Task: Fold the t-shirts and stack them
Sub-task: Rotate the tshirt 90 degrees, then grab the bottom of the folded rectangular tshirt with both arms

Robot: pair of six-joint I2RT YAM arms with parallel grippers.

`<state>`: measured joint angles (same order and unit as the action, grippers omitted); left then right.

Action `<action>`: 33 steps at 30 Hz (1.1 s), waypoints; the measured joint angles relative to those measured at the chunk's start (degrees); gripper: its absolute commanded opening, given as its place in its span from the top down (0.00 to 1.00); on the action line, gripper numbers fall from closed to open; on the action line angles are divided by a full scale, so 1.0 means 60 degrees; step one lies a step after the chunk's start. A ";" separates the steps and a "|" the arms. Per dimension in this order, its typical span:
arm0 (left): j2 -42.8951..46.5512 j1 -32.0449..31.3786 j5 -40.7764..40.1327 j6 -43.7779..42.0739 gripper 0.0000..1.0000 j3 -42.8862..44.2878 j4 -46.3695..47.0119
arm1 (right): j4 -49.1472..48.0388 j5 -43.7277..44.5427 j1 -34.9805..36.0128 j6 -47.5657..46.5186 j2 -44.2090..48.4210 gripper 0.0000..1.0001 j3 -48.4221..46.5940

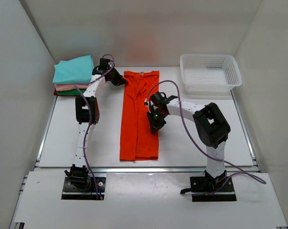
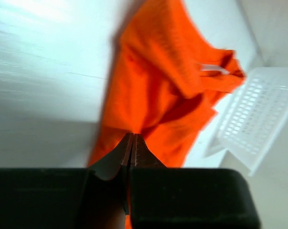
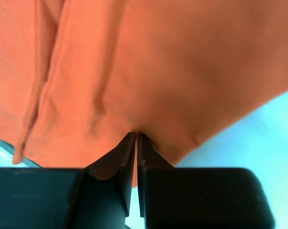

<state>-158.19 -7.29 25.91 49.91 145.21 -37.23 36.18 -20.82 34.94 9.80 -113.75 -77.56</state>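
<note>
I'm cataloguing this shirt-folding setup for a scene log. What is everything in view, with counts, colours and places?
orange shirt: one, bright orange-red, lying as a long strip, middle of the table.
folded shirts: one stack, teal on top, then pink, green, a dark red edge lowest; far left corner.
basket: one, white plastic mesh, far right corner, nothing seen inside.
table: one, white, under everything.
left arm: one, white and black, near left; left gripper shut and empty, just over the orange shirt's far left corner.
right arm: one, white and black, near right; right gripper slightly open at the orange shirt's right edge, about midway.
</note>
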 measured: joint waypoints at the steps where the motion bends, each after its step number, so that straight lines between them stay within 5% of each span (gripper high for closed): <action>1: -0.0011 0.0022 0.0084 0.0120 0.83 0.0124 0.0018 | 0.0131 0.0095 0.0004 -0.0142 0.0015 0.93 -0.0033; 8: 0.1115 0.0095 0.0809 -0.0058 0.73 -0.0353 0.0080 | 0.1075 0.0342 -0.0029 -0.0273 0.0998 0.79 -0.0036; 12: 0.4269 0.0051 0.0714 -0.1264 0.69 -0.4266 -0.0219 | 0.0710 0.0200 0.0200 0.0204 0.2565 0.70 0.0914; 14: 0.6298 0.0029 0.0659 -0.1770 0.69 -0.6768 -0.0335 | 0.0448 0.0055 0.0452 0.0499 0.3184 0.52 0.1683; 17: 0.9096 -0.0091 0.0499 -0.2401 0.54 -1.0342 -0.0270 | 0.0204 -0.0120 0.0747 0.1024 0.3821 0.39 0.2994; 26: 1.3329 -0.2262 -0.0200 -0.2554 0.43 -1.7067 -0.0448 | -0.0754 -0.0331 0.0885 0.3257 0.4983 0.39 0.4994; 33: 1.5948 -0.2448 -0.0896 -0.1450 0.42 -1.8946 -0.0036 | -0.1891 -0.0244 0.1377 0.4783 0.5227 0.41 0.5610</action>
<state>-62.50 -21.98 20.53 41.21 31.53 -37.45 24.84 -22.28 43.20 38.50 -82.39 -43.90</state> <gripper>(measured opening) 0.571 0.595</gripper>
